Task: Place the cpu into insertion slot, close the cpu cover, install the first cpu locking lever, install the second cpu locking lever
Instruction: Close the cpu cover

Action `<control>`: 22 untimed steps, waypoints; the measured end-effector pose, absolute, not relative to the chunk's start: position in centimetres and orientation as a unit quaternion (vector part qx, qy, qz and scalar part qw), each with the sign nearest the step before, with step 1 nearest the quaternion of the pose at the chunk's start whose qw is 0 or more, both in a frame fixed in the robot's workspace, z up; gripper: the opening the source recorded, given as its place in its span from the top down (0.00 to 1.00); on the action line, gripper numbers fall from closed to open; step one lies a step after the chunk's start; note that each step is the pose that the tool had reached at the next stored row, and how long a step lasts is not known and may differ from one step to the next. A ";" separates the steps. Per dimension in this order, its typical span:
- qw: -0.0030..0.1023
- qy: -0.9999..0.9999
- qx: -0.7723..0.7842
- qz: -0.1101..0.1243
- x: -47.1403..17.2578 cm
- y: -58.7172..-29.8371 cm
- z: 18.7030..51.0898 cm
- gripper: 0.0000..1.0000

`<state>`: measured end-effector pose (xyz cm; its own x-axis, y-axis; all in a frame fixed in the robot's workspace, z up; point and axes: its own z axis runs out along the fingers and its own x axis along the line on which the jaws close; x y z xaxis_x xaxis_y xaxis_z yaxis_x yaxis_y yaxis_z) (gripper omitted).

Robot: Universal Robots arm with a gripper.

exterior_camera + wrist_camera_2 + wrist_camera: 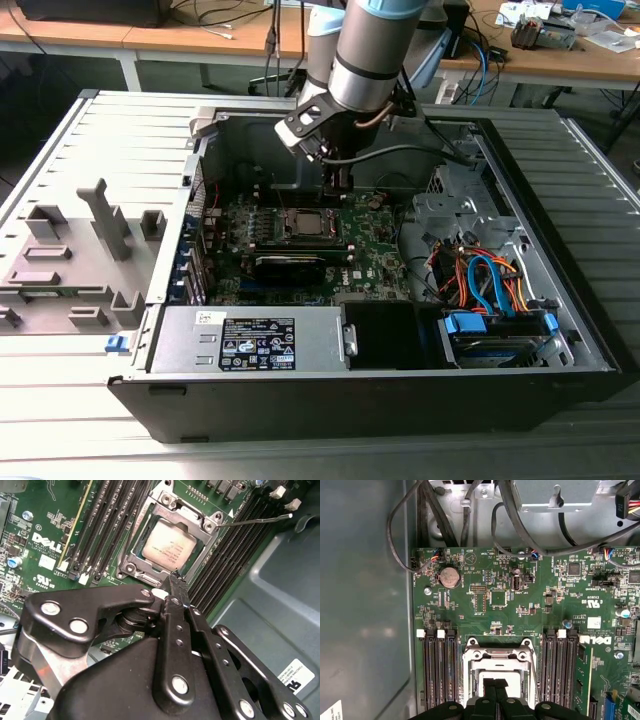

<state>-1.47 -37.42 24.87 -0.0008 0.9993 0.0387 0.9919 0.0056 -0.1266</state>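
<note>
cpu (169,547) under cpu cover (181,513)

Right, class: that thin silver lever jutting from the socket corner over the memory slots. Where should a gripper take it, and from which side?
Take the lever near its bent free end, from above, pinching across the rod. That end seems to stand clear over the memory slots; its hinge end crowds the cpu cover.

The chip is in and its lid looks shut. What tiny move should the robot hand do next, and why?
Probably shift the gripper, now at the edge of the insertion slot, toward the thin lever. The cpu sits under the cpu cover, yet that lever juts out over the memory slots, seemingly unlatched.
</note>
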 end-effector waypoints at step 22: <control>0.059 -0.707 -0.704 0.031 -2.5 -37.4 24.7 0.89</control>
<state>-2.50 -37.42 24.75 -0.0008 0.9993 0.0387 0.9919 0.0057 -0.1267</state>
